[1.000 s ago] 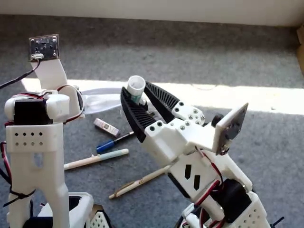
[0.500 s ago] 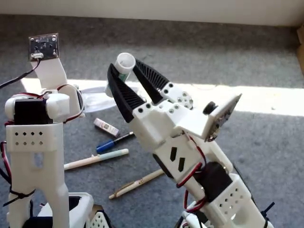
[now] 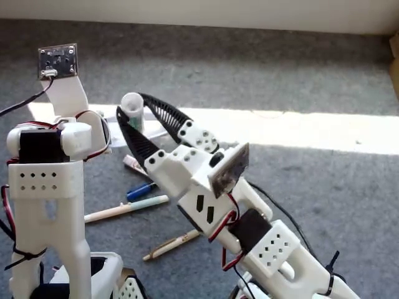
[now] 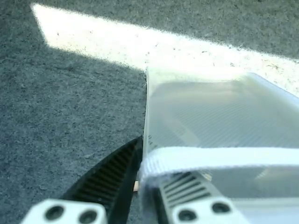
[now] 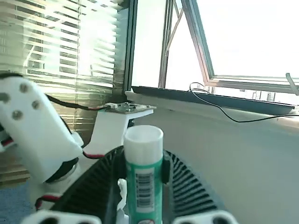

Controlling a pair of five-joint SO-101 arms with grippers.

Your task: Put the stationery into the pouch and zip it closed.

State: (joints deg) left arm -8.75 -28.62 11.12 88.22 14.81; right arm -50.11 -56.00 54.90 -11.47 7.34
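Glue stick point(image 5: 142, 183) between right gripper point(image 3: 133, 107) fingers: white cap, green body, black barcode on label. Fingers black, ribbed; housing white. Pouch point(image 4: 219, 116) in left gripper point(image 4: 149, 165): translucent, finely striped, white zip band. Near right gripper: blue pen point(image 3: 141, 190), cream pen point(image 3: 128, 208), beige pen point(image 3: 174, 242). Carpet point(image 3: 312, 75) grey, with bright sunlit band.

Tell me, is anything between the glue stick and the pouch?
Nothing visible. The right gripper holds the glue stick upright close by the pouch, whose edge the left gripper pinches.
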